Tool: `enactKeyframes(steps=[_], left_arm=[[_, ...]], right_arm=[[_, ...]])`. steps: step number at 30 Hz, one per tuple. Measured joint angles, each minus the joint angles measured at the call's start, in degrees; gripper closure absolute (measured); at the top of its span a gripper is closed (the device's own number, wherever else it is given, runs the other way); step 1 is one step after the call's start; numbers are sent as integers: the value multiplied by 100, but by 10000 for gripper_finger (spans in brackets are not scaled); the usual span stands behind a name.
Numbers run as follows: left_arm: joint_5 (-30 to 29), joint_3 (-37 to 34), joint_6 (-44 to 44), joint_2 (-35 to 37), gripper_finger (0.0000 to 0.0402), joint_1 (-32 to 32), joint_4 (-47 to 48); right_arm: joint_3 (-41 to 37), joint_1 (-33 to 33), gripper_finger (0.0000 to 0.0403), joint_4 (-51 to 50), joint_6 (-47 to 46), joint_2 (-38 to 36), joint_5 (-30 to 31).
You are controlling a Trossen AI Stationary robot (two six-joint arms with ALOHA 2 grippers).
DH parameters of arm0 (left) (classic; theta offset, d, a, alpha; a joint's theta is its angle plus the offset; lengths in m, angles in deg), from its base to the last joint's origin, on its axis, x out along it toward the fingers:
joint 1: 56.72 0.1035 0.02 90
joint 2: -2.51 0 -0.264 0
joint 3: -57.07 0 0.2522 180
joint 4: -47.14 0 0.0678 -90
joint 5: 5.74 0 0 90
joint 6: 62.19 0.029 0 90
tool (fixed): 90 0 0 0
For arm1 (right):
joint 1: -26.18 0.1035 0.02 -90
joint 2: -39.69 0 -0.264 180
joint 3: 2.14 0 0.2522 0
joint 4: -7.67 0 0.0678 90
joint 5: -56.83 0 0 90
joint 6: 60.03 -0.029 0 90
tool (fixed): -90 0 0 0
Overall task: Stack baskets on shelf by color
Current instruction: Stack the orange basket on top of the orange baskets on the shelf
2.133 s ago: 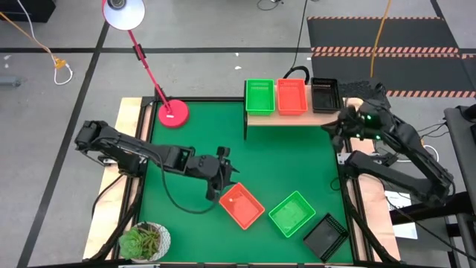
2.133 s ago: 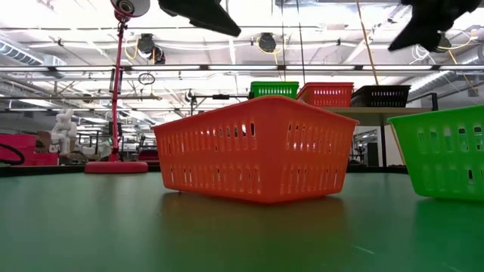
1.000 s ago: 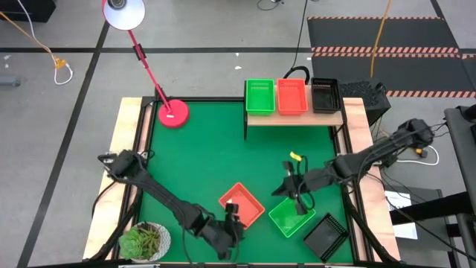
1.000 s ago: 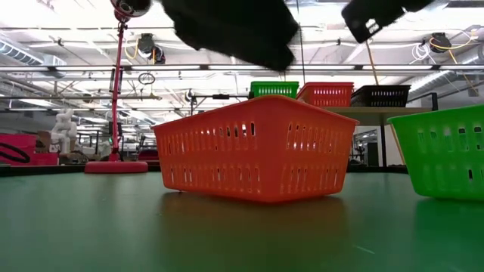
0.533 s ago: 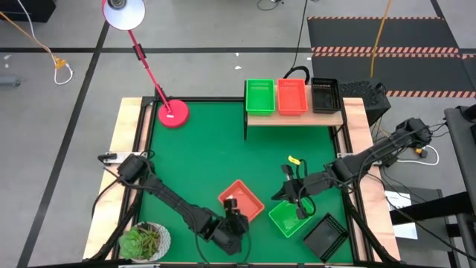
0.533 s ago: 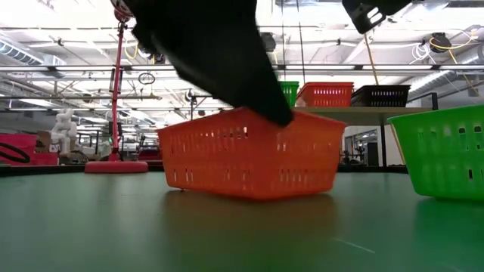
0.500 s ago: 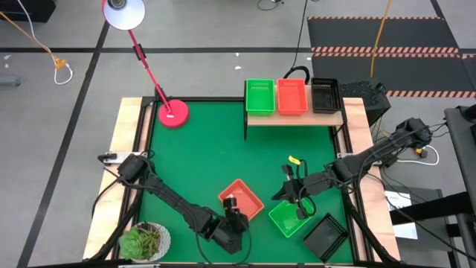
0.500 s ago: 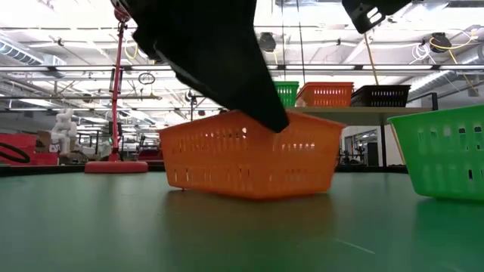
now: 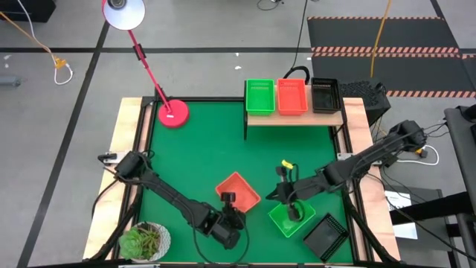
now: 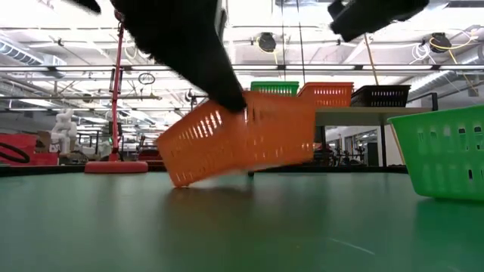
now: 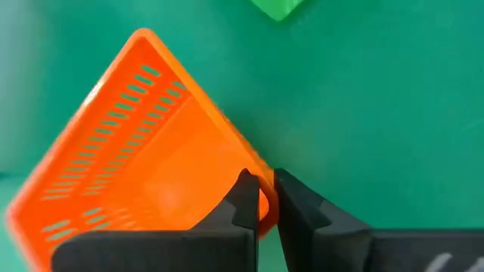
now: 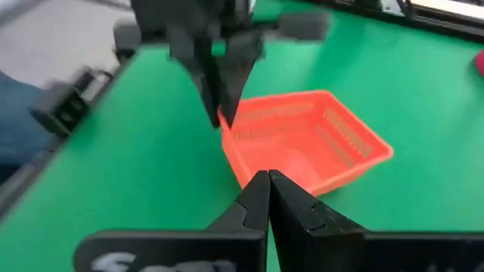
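Note:
An orange basket (image 9: 239,189) sits tilted on the green table, with my left gripper (image 9: 228,200) shut on its wall. In the low view its right side is raised and its lower left corner (image 10: 178,181) is on the table. My right gripper (image 9: 287,199) is shut and empty, above a green basket (image 9: 294,220) that rests on the table. A black basket (image 9: 325,237) lies near the table's front right corner. The shelf (image 9: 294,117) at the far edge carries a green (image 9: 259,97), an orange (image 9: 291,97) and a black basket (image 9: 325,95). My left gripper pinches the orange basket's side wall at its rim (image 11: 264,202), close to a corner on the near side. One finger (image 11: 244,198) is inside the basket and one (image 11: 293,205) outside. The fingers come from above, pointing down. The basket hangs tilted, one low corner on the table.
A red lamp base (image 9: 172,113) stands at the table's far left, its stem leaning over the far edge. A potted plant (image 9: 145,242) sits at the near left corner. Open green table lies between the lamp base and the shelf's legs.
My left gripper has come down on the orange basket from the near side and risen with it. The basket, flat on the table a second ago, is now tipped with its right side lifted and its left corner down, and it has shifted a little toward the far edge.

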Motion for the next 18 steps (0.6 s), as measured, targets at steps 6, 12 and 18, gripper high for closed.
enactKeyframes(steps=[6,12,18], left_arm=[[105,1,759,513,368,203,492],[396,1,1706,668,371,346,647],[404,1,2037,675,375,400,614]], right_arm=[[858,1,371,3,611,832,562],[1573,-8,302,-429,456,1391,678],[1614,-191,256,-514,34,1703,255]])
